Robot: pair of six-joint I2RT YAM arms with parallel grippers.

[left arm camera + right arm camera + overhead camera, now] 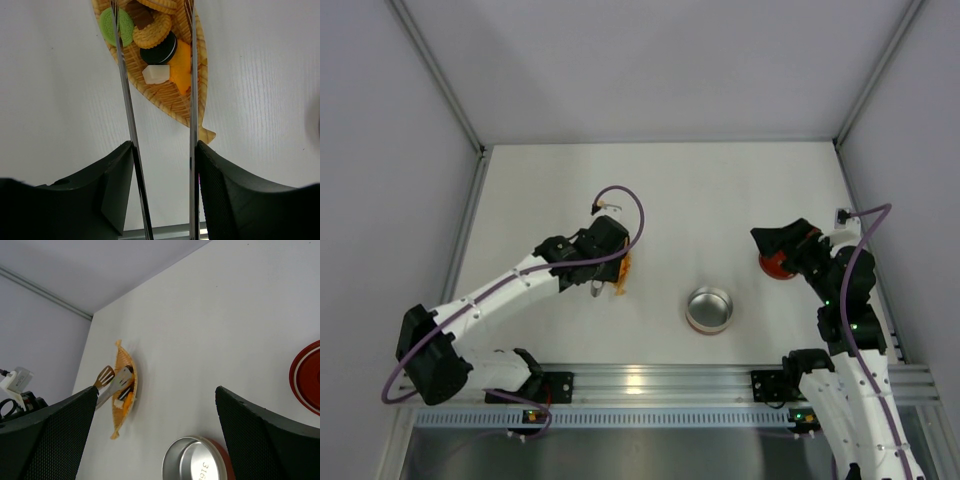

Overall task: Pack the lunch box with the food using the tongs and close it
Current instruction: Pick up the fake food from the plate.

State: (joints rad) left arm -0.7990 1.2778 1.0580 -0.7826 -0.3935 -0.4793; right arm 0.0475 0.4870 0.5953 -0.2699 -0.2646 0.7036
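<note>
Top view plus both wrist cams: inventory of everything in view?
lunch box: one, silver, open, front centre-right of the table.
lid: one, red, right of the lunch box.
tray: one, tan woven, fish-shaped, left of centre.
food: several pieces, green, tan, black, white, orange, brown, in the tray.
tongs: one, silver, tips over the food.
table: one, white.
left gripper: one, black, shut on the tongs above the tray.
right gripper: one, black, open, by the lid.

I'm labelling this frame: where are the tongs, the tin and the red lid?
tongs (193, 100): left wrist view, both arms' shafts.
tin (709, 306): top external view, bare inner floor.
red lid (307, 377): right wrist view, visible face.
</note>
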